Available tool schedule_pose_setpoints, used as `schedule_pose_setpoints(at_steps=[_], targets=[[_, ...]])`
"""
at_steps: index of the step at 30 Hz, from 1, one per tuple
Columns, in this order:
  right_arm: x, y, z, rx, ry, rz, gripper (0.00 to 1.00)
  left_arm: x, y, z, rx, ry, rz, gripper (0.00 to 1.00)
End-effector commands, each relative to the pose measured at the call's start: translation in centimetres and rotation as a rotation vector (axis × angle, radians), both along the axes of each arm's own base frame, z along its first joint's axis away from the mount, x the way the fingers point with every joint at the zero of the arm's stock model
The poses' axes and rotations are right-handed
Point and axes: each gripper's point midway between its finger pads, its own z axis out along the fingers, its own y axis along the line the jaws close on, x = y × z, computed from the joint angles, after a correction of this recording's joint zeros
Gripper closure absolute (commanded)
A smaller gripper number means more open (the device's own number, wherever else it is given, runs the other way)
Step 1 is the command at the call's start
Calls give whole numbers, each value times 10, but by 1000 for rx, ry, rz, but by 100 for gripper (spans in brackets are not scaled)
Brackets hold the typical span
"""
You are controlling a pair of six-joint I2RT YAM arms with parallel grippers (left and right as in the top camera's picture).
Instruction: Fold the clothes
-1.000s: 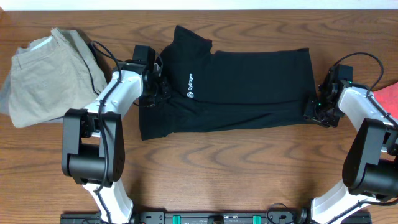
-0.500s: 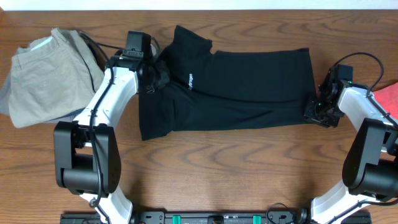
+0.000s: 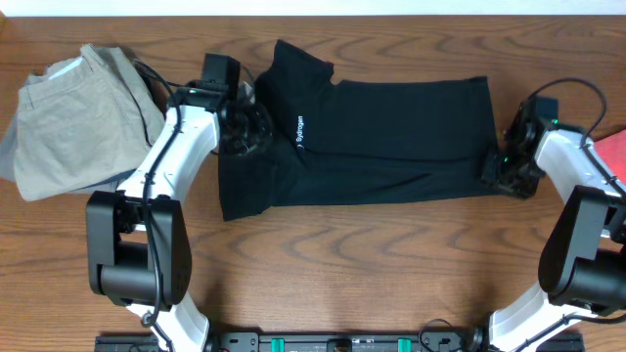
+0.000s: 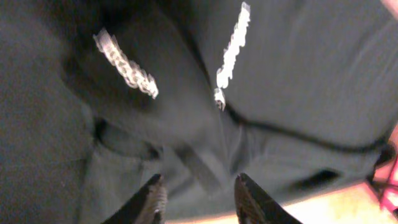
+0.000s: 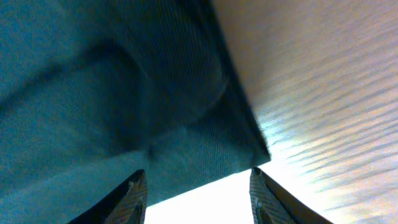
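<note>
left tool (image 4: 199, 180) and right tool (image 5: 196, 174) have both opened at the black t-shirt (image 3: 391, 137); white logo (image 3: 299, 132) readable overhead.

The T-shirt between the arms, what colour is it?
The T-shirt is black with a small white logo, clearest overhead.

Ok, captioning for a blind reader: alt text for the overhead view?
A black T-shirt lies spread across a wooden table, the left gripper at its left end, the right gripper at its lower right corner. Khaki trousers lie bunched far left; a red cloth shows at the right edge.
</note>
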Motion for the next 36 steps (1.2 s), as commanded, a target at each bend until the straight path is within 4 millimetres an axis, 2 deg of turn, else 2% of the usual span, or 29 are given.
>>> schedule_pose_setpoints(at_steps=[1,5,10,17,24,30,32,34,36], targets=[[26,-8,24,-34,-63,20,49,-18,-20,6,-26,-7,-156,70],[39,-11,36,-43,-103,23,50,-40,-28,-5,27,40,-231,73],[29,-9,24,-36,-70,22,59,-55,-26,-26,125,91,-225,74],[20,-2,-6,-14,-84,25,61,-57,-24,-47,163,75,-230,73],[19,-1,-16,-9,-99,3,66,-63,-22,-56,164,82,-231,73],[23,-2,-17,-9,-121,-27,74,-65,-21,-63,167,79,-230,73],[22,-2,-17,-10,-120,-27,82,-65,-21,-63,168,79,-230,73],[22,-2,-17,-10,-120,-28,96,-65,-21,-63,168,80,-230,73],[23,-2,-17,-10,-122,-28,99,-65,-21,-63,168,80,-230,73]])
